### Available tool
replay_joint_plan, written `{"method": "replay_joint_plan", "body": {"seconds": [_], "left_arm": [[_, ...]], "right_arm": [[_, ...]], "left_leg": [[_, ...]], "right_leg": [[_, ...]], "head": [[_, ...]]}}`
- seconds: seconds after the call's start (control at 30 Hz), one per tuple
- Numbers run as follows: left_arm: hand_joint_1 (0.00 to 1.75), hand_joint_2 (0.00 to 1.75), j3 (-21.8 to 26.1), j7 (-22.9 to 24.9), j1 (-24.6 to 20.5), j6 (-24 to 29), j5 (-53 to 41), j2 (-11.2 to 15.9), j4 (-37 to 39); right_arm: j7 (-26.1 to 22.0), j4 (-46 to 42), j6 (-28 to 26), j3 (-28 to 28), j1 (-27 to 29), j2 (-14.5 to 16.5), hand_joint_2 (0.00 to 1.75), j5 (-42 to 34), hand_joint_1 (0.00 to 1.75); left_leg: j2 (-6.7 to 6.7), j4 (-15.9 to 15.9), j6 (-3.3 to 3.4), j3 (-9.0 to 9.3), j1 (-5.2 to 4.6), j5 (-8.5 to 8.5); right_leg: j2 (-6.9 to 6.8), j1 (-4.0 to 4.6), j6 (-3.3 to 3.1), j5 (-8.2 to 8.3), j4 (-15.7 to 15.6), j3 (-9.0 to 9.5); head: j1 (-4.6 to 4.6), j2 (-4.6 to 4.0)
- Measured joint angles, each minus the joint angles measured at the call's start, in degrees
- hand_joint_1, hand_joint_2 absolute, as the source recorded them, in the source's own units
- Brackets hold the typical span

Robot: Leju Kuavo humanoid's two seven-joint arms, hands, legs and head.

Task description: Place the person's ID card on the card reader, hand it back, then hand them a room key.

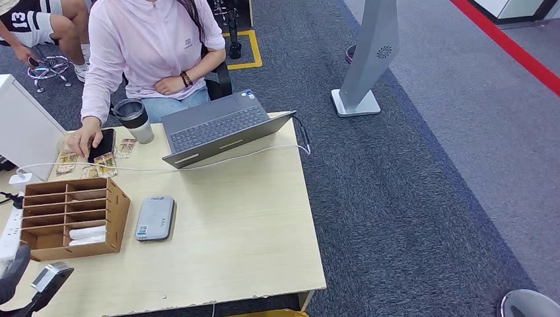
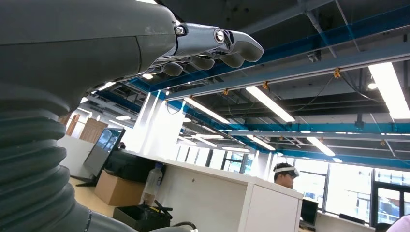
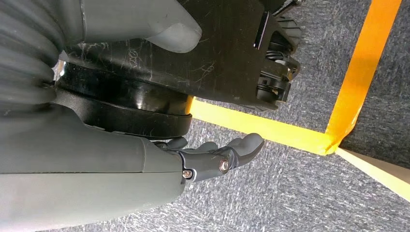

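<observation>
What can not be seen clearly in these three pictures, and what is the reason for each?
- Small cards by the person's hand, head view: too small to tell which is an ID card.
- White items in the brown wooden slotted organizer, head view: partly hidden by its dividers.
- Left hand, left wrist view: it points at the ceiling, table unseen.
- Right hand, right wrist view: it hangs over carpet.
</observation>
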Motion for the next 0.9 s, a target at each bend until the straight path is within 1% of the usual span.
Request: {"method": "replay_joint_plan", "body": {"seconds": [0.43,0.7,0.9], "left_arm": [[0.0,1.75,0.0,0.02,-0.42,0.0,-0.86,-0.35,0.29],[0.0,1.75,-0.62,1.85,-3.79,0.0,-5.29,-3.64,2.04],[0.0,1.75,-1.45,2.54,-5.89,0.0,-7.38,-5.08,3.05]], "right_arm": [[0.08,0.03,-0.09,0.0,-0.01,0.0,1.75,-0.2,0.0],[-0.21,1.27,-1.32,-0.6,0.03,-0.08,1.75,-1.72,0.0],[-0.31,1.93,-1.78,-1.33,0.03,-0.17,1.75,-2.22,0.0]], "left_leg": [[0.01,0.0,0.0,0.0,0.0,0.0],[0.04,0.02,0.0,-0.01,-0.01,0.0],[0.05,0.02,0.0,-0.01,-0.02,0.0]], "right_leg": [[0.0,0.0,0.0,0.0,0.0,0.0],[0.03,-0.01,0.0,0.01,0.0,-0.06],[0.03,-0.02,0.0,0.02,0.0,-0.06]], "head": [[-0.01,0.0],[-0.01,0.0],[-0.02,0.0]]}}
